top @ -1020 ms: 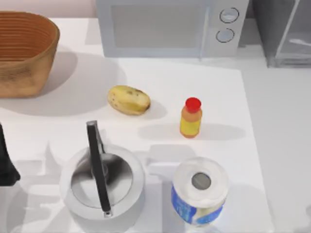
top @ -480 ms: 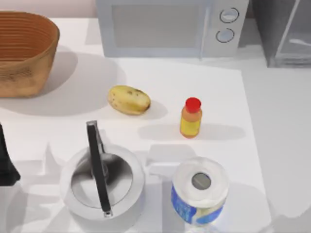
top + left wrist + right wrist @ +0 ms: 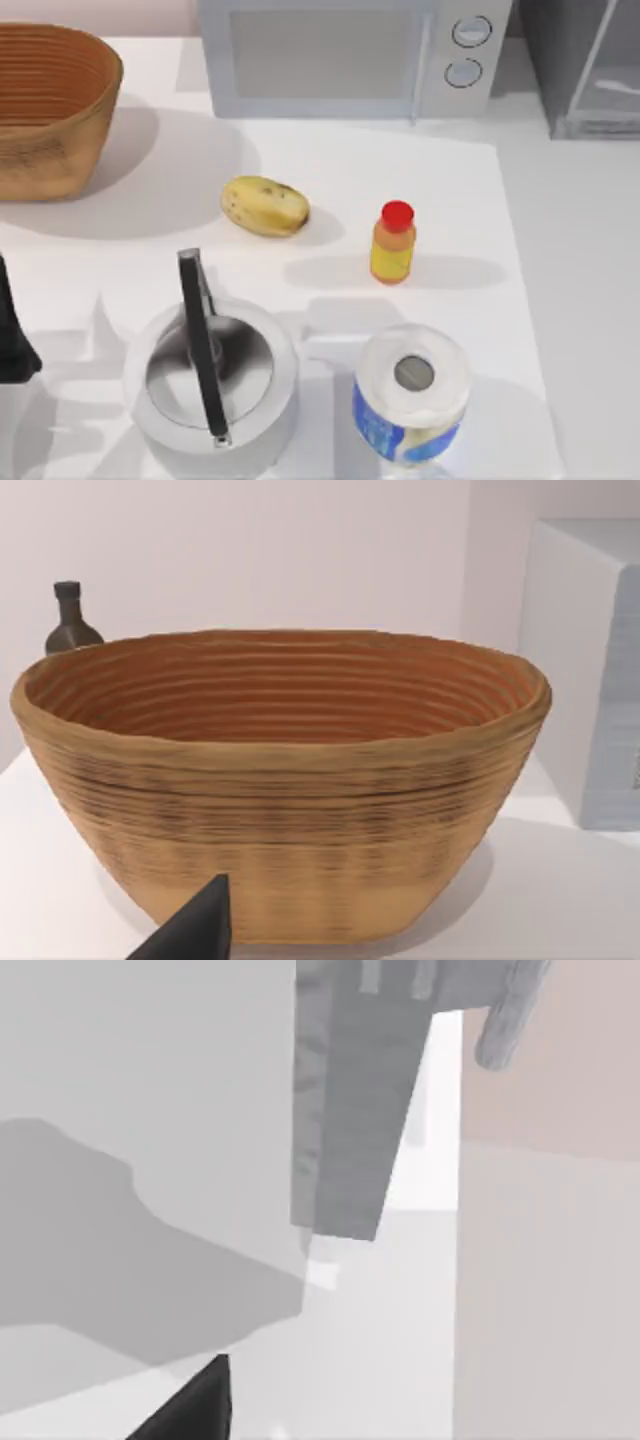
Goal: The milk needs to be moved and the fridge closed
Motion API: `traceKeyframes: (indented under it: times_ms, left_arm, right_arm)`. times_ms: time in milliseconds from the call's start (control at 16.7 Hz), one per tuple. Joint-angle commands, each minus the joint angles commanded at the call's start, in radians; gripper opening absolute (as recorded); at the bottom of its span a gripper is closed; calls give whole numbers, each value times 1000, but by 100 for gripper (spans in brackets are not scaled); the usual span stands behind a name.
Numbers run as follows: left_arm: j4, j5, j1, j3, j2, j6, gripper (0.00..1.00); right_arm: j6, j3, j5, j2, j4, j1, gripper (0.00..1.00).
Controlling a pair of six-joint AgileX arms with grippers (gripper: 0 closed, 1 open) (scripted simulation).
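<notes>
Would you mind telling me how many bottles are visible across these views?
2: a red-capped bottle stands on the table right of the potato; a dark bottle stands behind the basket. Others may be hidden.

White table (image 3: 560,300) carries everything. Landmark: yellow bottle with red cap (image 3: 393,243), standing upright mid-table. Potato (image 3: 264,205) near it, toward left. Steel kettle (image 3: 211,375) further left and closer to front edge. Blue-and-white paper roll (image 3: 411,391) near bottle, toward front. Wicker basket (image 3: 52,105) well apart, back left. Microwave (image 3: 350,55) behind bottle. Grey fridge (image 3: 585,65) back right.
</notes>
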Motion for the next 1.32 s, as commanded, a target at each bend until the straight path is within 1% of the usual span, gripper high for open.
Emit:
traceKeyframes:
  times_ms: [120, 240, 720, 840, 960, 1320]
  left_arm:
    - [0, 0, 0, 0, 0, 0, 100]
    - [0, 0, 0, 0, 0, 0, 100]
    - [0, 0, 0, 0, 0, 0, 100]
    - [0, 0, 0, 0, 0, 0, 100]
    - [0, 0, 0, 0, 0, 0, 100]
    - [0, 0, 0, 0, 0, 0, 100]
  right_arm:
    - [-72, 22, -30, 101, -10, -77, 100]
    - [-108, 36, -46, 159, -18, -118, 100]
    - [-104, 38, -47, 174, -8, -117, 100]
    - [-51, 38, -39, 171, 44, -82, 100]
    - [37, 39, -25, 169, 128, -22, 100]
    - [462, 38, 33, 180, 482, 250, 100]
